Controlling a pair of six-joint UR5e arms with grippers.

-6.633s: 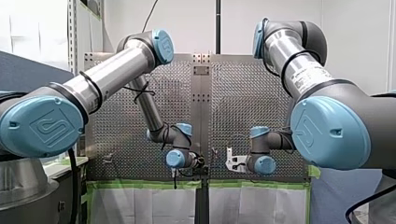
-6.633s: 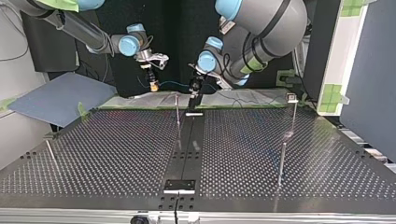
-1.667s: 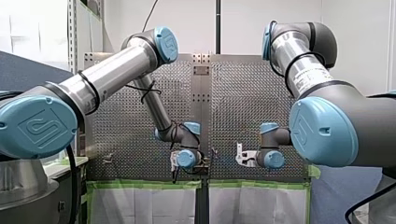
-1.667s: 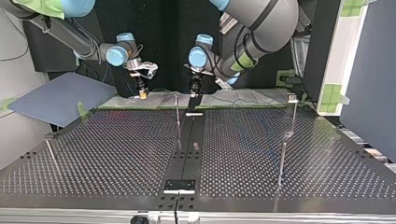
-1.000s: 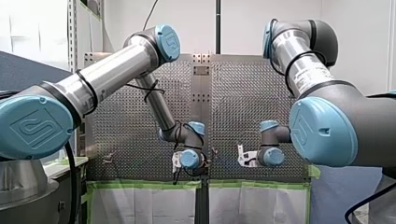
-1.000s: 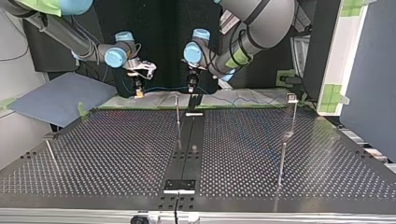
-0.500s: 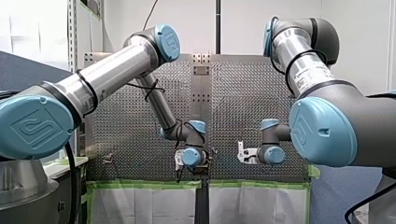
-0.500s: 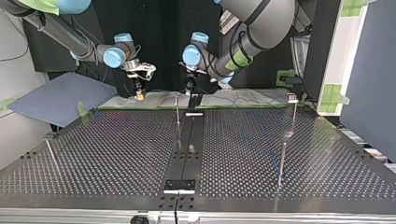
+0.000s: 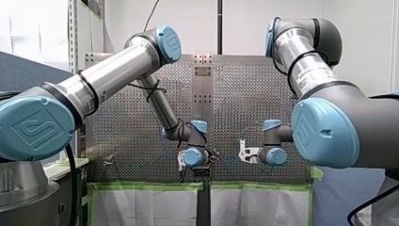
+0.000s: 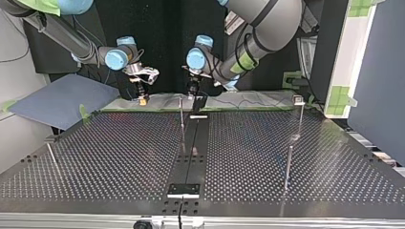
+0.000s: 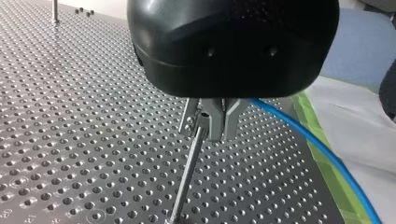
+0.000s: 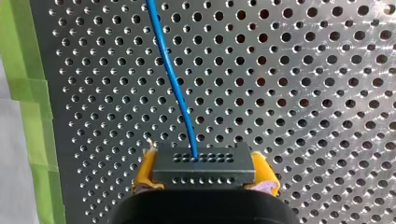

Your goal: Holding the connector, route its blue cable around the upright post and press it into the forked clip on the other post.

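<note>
My right gripper (image 12: 204, 171) clamps its yellow pads (image 12: 145, 170) on a dark rectangular connector (image 12: 204, 158) with rows of small holes. Its smooth blue cable (image 12: 170, 79) runs ahead over the perforated metal table (image 12: 303, 93). My left gripper (image 11: 211, 123) has its metal fingers (image 11: 229, 120) closed on this cable, just beside a thin steel post (image 11: 186, 184).

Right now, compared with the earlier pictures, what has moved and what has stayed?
In the top view, my right pincer, holding the dark rectangular connector with its thin blue cable, moved toward the view's left and down; my left pincer shifted slightly left too. The upright metal posts stayed put.
</note>
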